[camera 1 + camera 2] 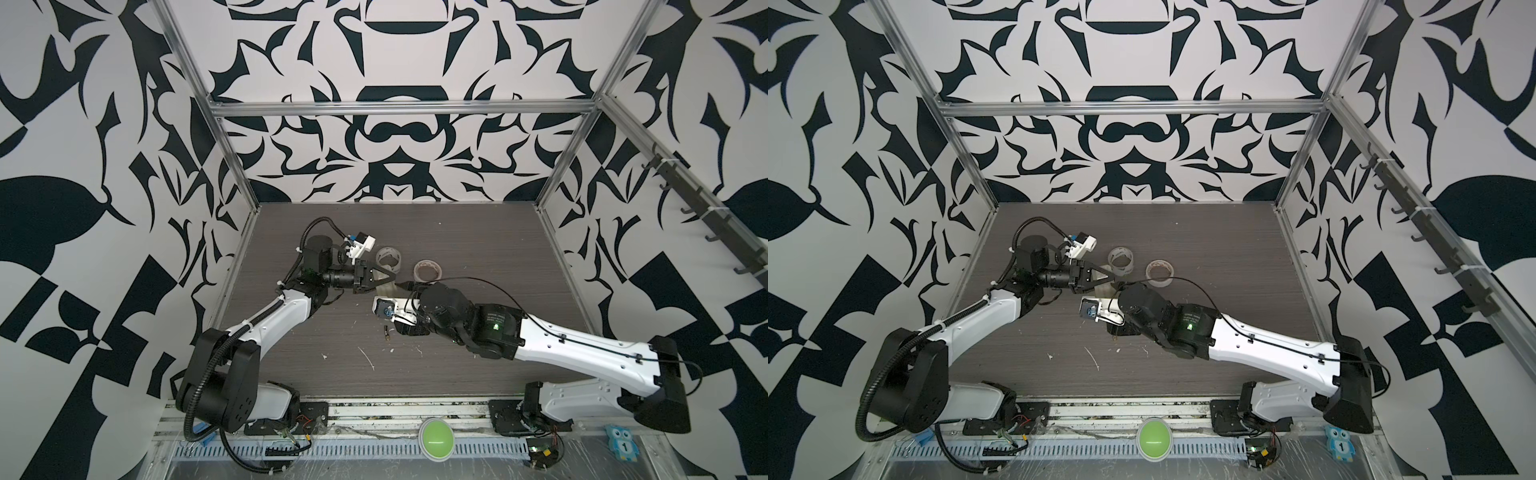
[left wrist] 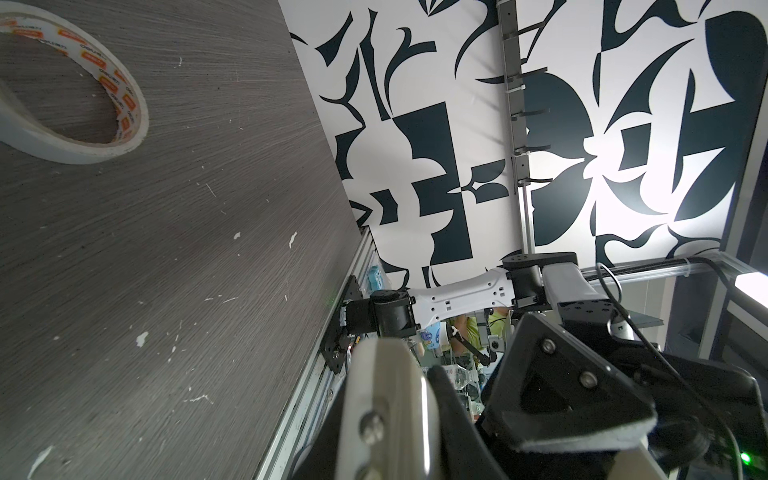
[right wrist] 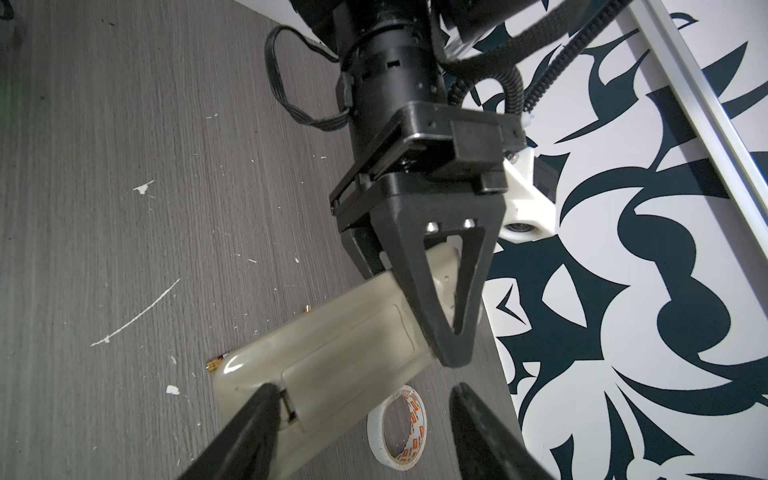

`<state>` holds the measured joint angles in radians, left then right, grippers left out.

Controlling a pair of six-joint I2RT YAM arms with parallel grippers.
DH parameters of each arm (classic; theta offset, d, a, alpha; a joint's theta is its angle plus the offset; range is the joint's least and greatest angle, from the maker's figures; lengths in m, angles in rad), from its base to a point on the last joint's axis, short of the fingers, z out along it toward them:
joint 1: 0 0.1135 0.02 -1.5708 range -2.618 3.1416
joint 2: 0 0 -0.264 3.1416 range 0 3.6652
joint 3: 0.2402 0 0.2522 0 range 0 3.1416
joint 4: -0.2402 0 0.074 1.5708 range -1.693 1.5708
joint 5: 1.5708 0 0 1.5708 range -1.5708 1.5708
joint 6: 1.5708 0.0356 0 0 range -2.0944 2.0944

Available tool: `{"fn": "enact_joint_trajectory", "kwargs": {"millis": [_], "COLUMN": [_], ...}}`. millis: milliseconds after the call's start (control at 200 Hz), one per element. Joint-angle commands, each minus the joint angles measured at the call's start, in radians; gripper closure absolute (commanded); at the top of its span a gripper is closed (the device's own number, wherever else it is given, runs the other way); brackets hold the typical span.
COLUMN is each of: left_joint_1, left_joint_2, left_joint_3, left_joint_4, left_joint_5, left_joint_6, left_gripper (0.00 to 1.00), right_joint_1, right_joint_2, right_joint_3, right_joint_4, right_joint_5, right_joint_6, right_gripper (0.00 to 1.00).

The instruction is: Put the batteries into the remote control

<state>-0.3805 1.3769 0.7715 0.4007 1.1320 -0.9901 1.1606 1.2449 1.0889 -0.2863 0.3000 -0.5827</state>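
Two tape rolls are sitting on the grey wood-grain table [image 1: 457, 232]: a clear roll [image 1: 390, 258] is resting around 12 o'clock from the table's middle, and a white roll [image 1: 428, 270] with orange print inside is lying just beside it at 1 o'clock. White paint flecks [image 1: 366, 358] are showing toward 6 o'clock. Past the front edge, a green button [image 1: 436, 437] is sitting at 6 o'clock and a blue owl tag [image 1: 622, 444] at 5 o'clock.
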Motion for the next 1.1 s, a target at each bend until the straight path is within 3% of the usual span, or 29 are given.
{"fn": "enact_joint_trajectory", "kwargs": {"millis": [0,260,725,1095], "left_joint_1": [-0.007,-0.006,-0.002,-0.002], "left_joint_2": [0.001,0.004,0.004,-0.001], "left_joint_3": [-0.015,-0.014,-0.014,-0.014], "left_joint_4": [0.013,0.013,0.005,-0.003], "left_joint_5": [0.068,0.069,0.069,0.069], "left_joint_6": [-0.014,-0.014,-0.007,-0.001], "left_gripper": [1.00,1.00,1.00,1.00], "right_joint_1": [-0.009,-0.007,-0.006,-0.008], "right_joint_2": [-0.030,-0.044,-0.046,-0.015], "right_joint_3": [-0.001,-0.006,-0.001,0.003], "right_joint_4": [0.065,0.072,0.005,0.006], "right_joint_5": [0.061,0.057,-0.085,-0.096], "right_joint_6": [-0.010,-0.012,0.038,0.050], "right_gripper": [0.31,0.31,0.31,0.31]}}
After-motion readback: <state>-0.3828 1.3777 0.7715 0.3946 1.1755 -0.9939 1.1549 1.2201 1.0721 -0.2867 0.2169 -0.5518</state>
